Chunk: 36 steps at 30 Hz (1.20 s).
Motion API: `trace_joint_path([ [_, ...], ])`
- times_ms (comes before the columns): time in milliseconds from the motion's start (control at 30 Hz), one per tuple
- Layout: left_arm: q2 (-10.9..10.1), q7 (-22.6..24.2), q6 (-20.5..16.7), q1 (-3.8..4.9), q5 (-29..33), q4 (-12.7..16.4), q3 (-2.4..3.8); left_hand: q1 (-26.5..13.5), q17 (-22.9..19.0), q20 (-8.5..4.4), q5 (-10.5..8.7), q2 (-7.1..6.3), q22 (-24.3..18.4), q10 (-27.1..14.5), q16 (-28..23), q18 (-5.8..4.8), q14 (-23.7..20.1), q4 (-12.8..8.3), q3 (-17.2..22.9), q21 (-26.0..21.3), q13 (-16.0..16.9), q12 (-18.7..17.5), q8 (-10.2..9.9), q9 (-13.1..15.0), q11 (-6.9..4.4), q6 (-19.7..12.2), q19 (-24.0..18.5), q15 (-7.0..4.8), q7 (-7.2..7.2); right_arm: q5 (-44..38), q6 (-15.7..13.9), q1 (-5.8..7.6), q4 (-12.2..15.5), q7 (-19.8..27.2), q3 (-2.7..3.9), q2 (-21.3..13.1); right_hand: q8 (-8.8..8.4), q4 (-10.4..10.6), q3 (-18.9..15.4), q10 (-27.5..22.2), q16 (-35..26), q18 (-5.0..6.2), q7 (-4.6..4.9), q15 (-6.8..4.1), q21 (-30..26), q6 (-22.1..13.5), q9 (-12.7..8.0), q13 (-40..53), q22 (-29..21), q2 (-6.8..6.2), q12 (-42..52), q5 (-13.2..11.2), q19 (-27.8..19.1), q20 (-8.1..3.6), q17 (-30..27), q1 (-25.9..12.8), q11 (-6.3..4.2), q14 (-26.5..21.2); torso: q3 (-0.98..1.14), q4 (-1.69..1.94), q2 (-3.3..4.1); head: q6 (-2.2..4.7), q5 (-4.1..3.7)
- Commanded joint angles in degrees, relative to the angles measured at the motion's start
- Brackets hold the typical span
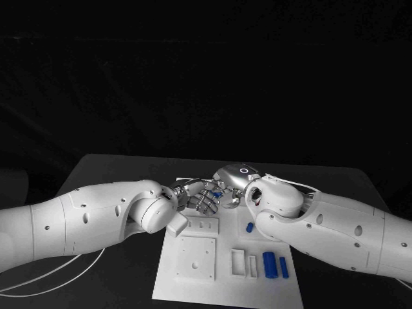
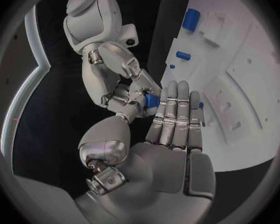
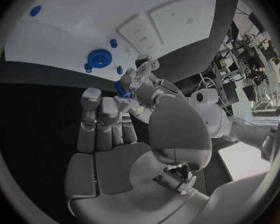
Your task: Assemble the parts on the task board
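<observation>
The two robot hands met fingertip to fingertip above the board's (image 1: 262,293) far end. A small blue part (image 2: 151,100) sat pinched between them; I couldn't tell which of the left robot hand (image 1: 189,195) and right robot hand (image 1: 226,187) held it.

Pretty dim overall, background just goes black.
Task board (image 1: 226,270) catches the light near the robot; wrist views bend hard at the rims.

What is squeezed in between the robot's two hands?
A small blue part, pinched where the left hand and right hand meet; the left wrist view shows it best.
</observation>
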Motion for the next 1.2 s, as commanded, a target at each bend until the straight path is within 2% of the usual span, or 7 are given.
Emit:
trace_joint_path([
  [33,0.51,2.97,1.51,0.37,1.26,0.33,0.39,0.42,-0.08,0.24,0.25,1.42,0.09,0.34,0.37,-0.87,-0.28,-0.45,0.23,-0.20,-0.10,0.05,0.34,0.13,-0.43,0.62,-0.38,0.06,-0.14,-0.10,2.04,-0.44,0.35,1.36,-0.31,0.44,0.21,0.06,0.14,0.53,-0.39,1.14,2.25,-0.20,0.20,2.70,0.62,-0.05,0.25,-0.01,-0.35,-0.13,0.54,-0.01,0.00,-0.41,0.00,0.22,-0.01,-0.01,0.01,-0.05,0.05],
  [100,0.53,3.00,1.42,0.37,1.38,0.32,0.39,0.45,-0.09,0.24,0.27,1.53,0.10,0.35,0.38,-0.87,-0.28,-0.48,0.28,-0.20,-0.11,0.05,0.34,0.13,-0.44,0.64,-0.39,0.06,-0.14,-0.02,2.08,-0.46,0.26,1.40,-0.34,0.49,0.21,0.06,0.14,0.53,-0.39,1.13,2.25,-0.20,0.20,2.70,0.62,-0.05,0.25,-0.01,-0.35,-0.13,0.54,-0.01,0.00,-0.41,0.00,0.22,-0.01,0.00,0.01,-0.07,0.05],
  [200,0.60,3.14,1.53,0.35,1.55,0.28,0.39,3.70,-0.45,0.38,-12.18,-1.08,0.08,1.16,0.49,-0.87,-0.17,1.83,12.51,-0.31,-0.83,-0.69,0.05,0.02,-0.57,1.23,-0.18,0.08,-0.24,-0.01,2.12,-0.49,0.14,1.41,-0.39,0.53,0.21,0.05,0.15,0.54,-0.40,1.13,2.25,-0.20,0.19,2.70,0.61,-0.06,0.24,0.00,-0.35,-0.13,0.54,0.00,0.00,-0.41,0.00,0.23,-0.02,-0.01,0.00,-0.05,0.04],
  [900,0.42,3.26,1.53,0.32,2.55,0.35,0.39,2.51,-0.63,0.56,-11.87,-0.47,0.83,1.41,0.77,-0.87,-0.30,-0.26,15.46,0.16,-1.25,-1.21,-0.23,0.15,-0.46,1.18,-0.52,0.19,-0.13,0.11,2.34,-0.57,-0.03,1.44,-0.46,0.45,0.18,0.03,0.21,0.56,-0.42,1.13,2.25,-0.19,0.17,2.72,0.61,-0.07,0.23,0.02,-0.38,-0.13,0.54,0.04,-0.01,-0.46,0.00,0.24,-0.02,0.00,-0.01,0.00,0.03],
  [1133,0.25,1.87,1.02,0.32,2.45,0.29,0.39,2.16,-0.67,0.48,-12.90,-3.42,1.07,1.26,0.93,-0.87,-0.24,-0.04,15.25,0.37,-1.38,-1.45,-0.45,0.17,-0.33,0.86,-0.44,0.15,0.02,0.08,2.13,-0.62,0.05,1.36,-0.46,0.28,0.18,0.02,0.21,0.56,-0.43,1.13,2.25,-0.19,0.17,2.72,0.61,-0.07,0.23,0.02,-0.38,-0.13,0.54,0.04,-0.01,-0.47,0.00,0.25,-0.02,0.03,0.00,-0.06,0.01],
  [1167,0.21,1.70,0.83,0.32,2.34,0.24,0.39,1.19,-0.68,0.57,-14.49,-5.94,1.10,1.07,0.93,-0.77,-0.28,0.61,14.42,0.40,-1.42,-1.55,-0.62,0.13,-0.14,0.56,-0.42,0.18,0.23,0.05,2.11,-0.62,0.07,1.34,-0.46,0.21,0.18,0.02,0.21,0.56,-0.43,1.13,2.25,-0.19,0.17,2.72,0.61,-0.07,0.23,0.02,-0.39,-0.13,0.55,0.04,-0.01,-0.47,0.00,0.25,-0.01,0.03,-0.01,-0.04,0.01],
  [1200,0.16,1.57,0.51,0.32,2.26,0.20,0.39,-0.96,-0.71,0.68,-17.05,-11.12,1.13,0.53,0.92,-0.68,-0.34,2.06,12.70,0.44,-1.52,-1.82,-1.05,0.01,0.24,-0.26,-0.34,0.24,0.63,0.04,2.09,-0.62,0.08,1.32,-0.46,0.18,0.18,0.02,0.21,0.57,-0.43,1.13,2.25,-0.19,0.17,2.72,0.61,-0.07,0.23,0.03,-0.39,-0.13,0.55,0.04,-0.02,-0.47,0.00,0.25,-0.01,0.02,-0.02,-0.02,0.01],
])
